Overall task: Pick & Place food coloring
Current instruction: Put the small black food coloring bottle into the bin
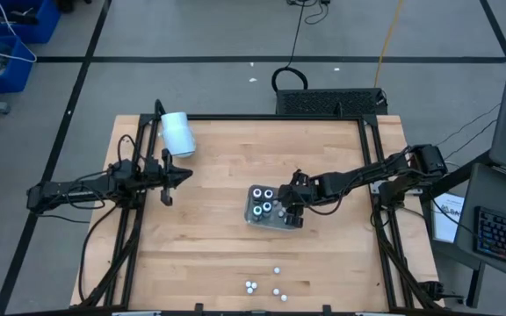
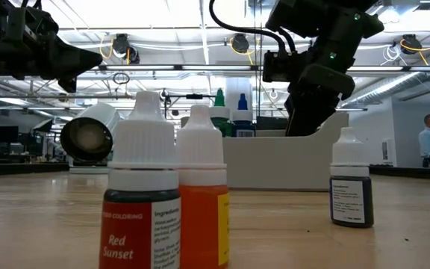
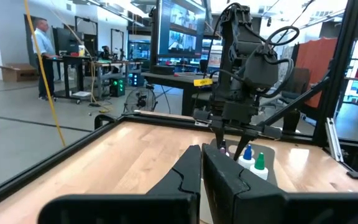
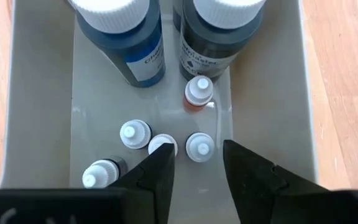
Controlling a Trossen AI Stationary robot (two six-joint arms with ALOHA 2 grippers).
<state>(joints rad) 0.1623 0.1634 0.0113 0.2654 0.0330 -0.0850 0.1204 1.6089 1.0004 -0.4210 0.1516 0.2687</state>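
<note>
1. The left gripper [image 1: 185, 175] waits over the left half of the table [image 1: 218, 237], well apart from the work. Its jaws are clenched on nothing; the left wrist view shows its fingers [image 3: 194, 174] pressed together.

2. Just beyond it, at the far left corner, a large white cylinder [image 1: 177, 133] lies on its side. It has no part in this job.

3. The grey tray [image 1: 255, 216] sits near the table's middle. It already holds several food coloring bottles [image 4: 199, 145], small white-capped ones to the right of larger dark ones [image 4: 213, 31].

4. The right gripper [image 1: 290, 211] hangs over the tray's right end. Its jaws are parted and grip nothing, with a white cap showing in the gap between the fingers [image 4: 160, 171]. I judge this to be the reach before a grasp: a bottle to be picked from among the others.

5. Loose bottles [image 1: 251, 286] stand near the front edge, around the centre.

6. The next move likely calls for closing on a bottle and lifting it straight up, clear of the caps, without tipping the crowded bottles. Then the gripper would carry the bottle away.
</note>
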